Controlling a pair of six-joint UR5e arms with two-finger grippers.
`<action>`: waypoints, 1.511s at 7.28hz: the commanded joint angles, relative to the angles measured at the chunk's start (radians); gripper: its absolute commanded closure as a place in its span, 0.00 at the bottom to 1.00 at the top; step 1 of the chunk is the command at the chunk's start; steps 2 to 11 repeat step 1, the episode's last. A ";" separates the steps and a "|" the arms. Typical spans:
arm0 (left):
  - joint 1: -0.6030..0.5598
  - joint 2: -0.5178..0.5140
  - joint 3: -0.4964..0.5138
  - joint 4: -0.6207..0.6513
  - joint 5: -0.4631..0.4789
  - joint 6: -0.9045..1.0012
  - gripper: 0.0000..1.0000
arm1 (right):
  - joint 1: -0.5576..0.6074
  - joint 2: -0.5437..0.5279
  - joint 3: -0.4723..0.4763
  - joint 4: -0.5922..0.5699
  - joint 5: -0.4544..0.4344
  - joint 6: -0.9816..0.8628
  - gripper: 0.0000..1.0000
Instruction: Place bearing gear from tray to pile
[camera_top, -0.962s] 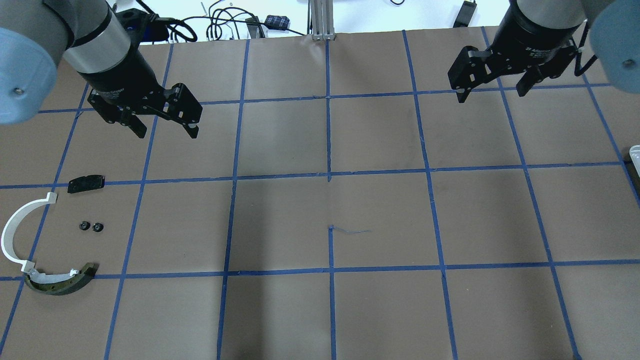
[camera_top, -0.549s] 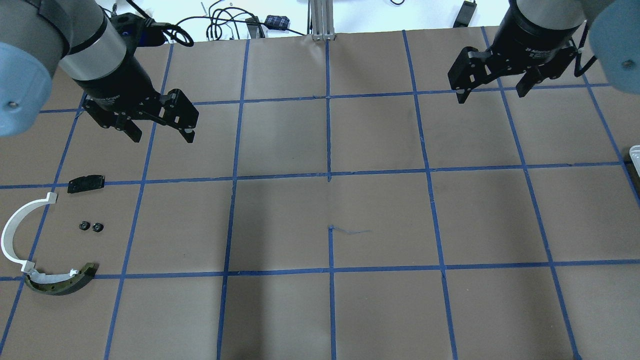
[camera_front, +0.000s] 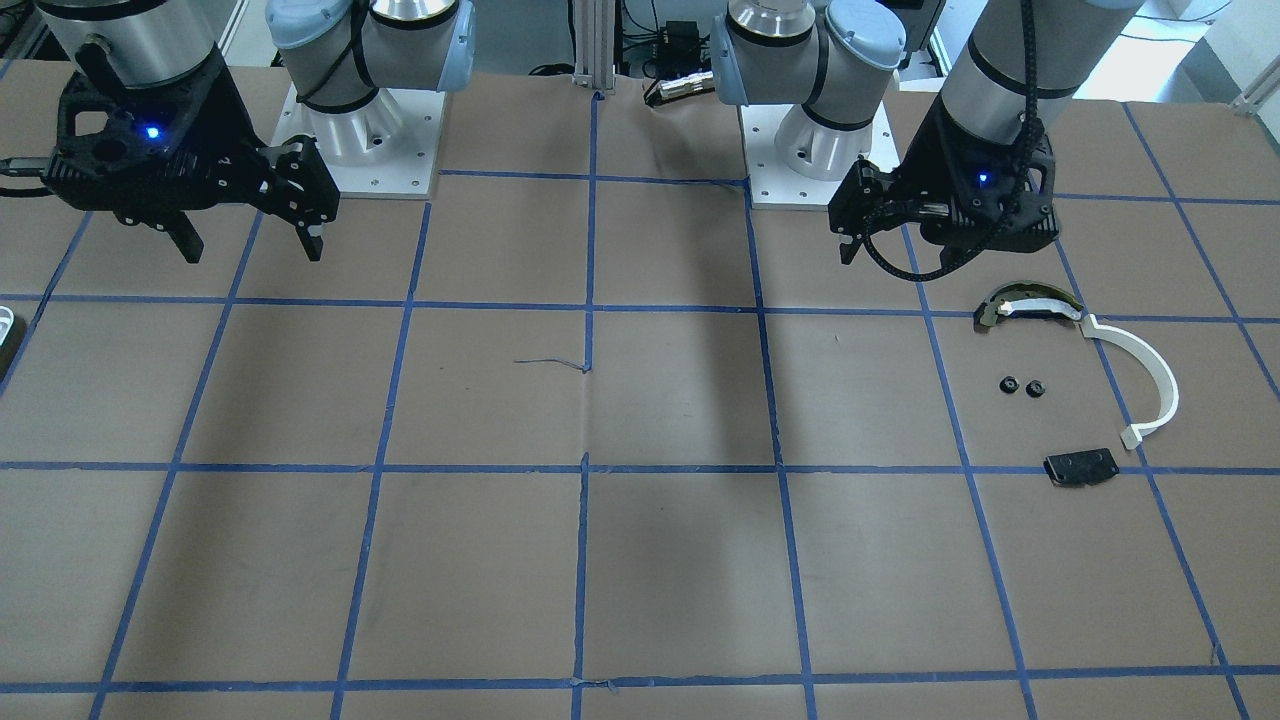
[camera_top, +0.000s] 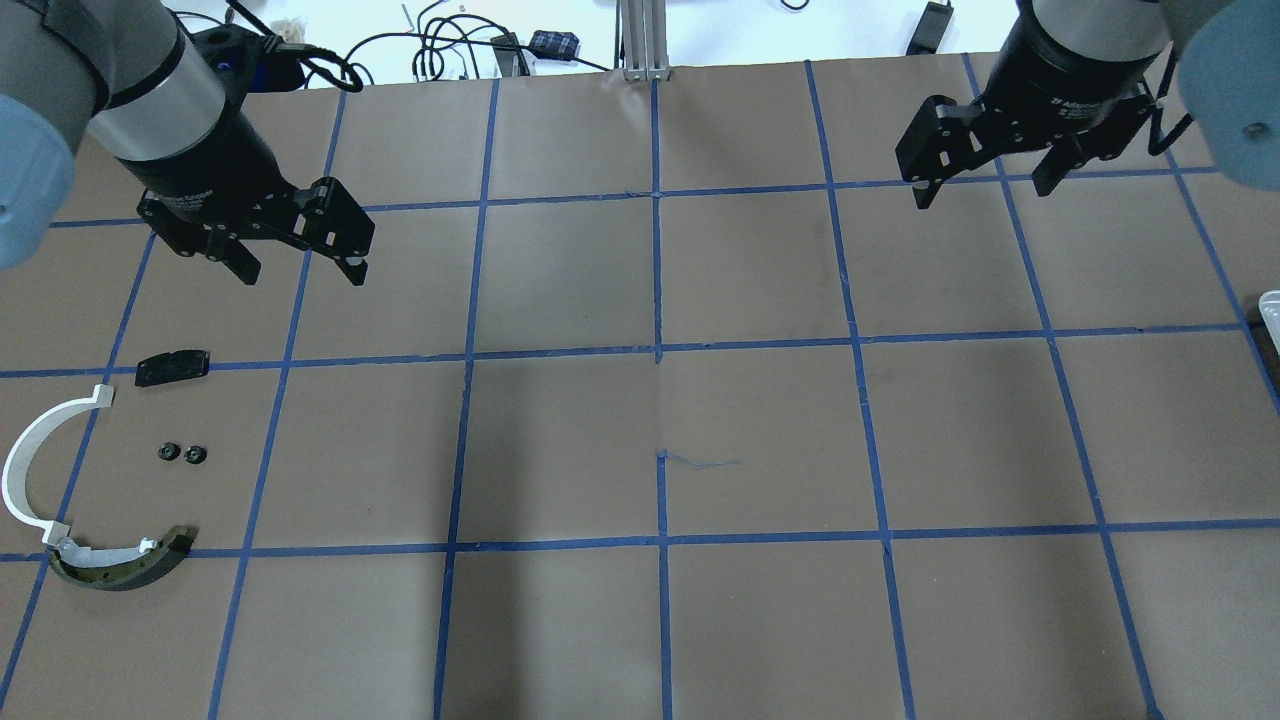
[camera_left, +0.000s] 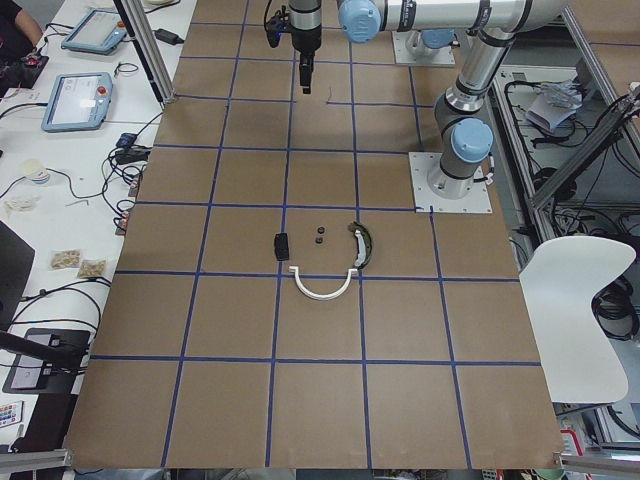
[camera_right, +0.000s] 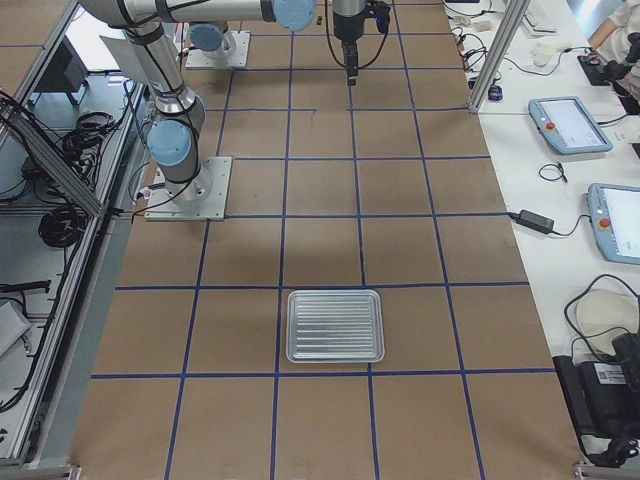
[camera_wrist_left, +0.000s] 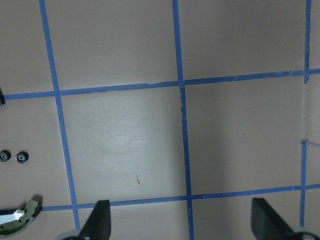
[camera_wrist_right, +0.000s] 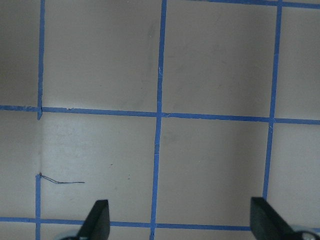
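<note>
Left gripper (camera_top: 302, 268) and right gripper (camera_top: 982, 190) both hang spread and empty, two gears (camera_top: 183, 453) sit in the pile (camera_top: 110, 565), tray (camera_right: 335, 294) looks bare, so I'd park both arms high, clear of the pile.

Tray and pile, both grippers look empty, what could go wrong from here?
1. The tray looks bare in the right side view, so the open right gripper may find nothing to pick there.
2. The open left gripper hangs well aside from the black plate; dropping low over the pile could knock it or the two gears askew.
</note>
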 joint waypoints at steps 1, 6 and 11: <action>0.000 0.009 -0.012 0.003 -0.002 -0.005 0.00 | -0.004 -0.002 0.005 0.002 -0.005 0.013 0.00; 0.000 0.009 -0.012 0.003 -0.002 -0.005 0.00 | -0.004 -0.002 0.005 0.002 -0.005 0.013 0.00; 0.000 0.009 -0.012 0.003 -0.002 -0.005 0.00 | -0.004 -0.002 0.005 0.002 -0.005 0.013 0.00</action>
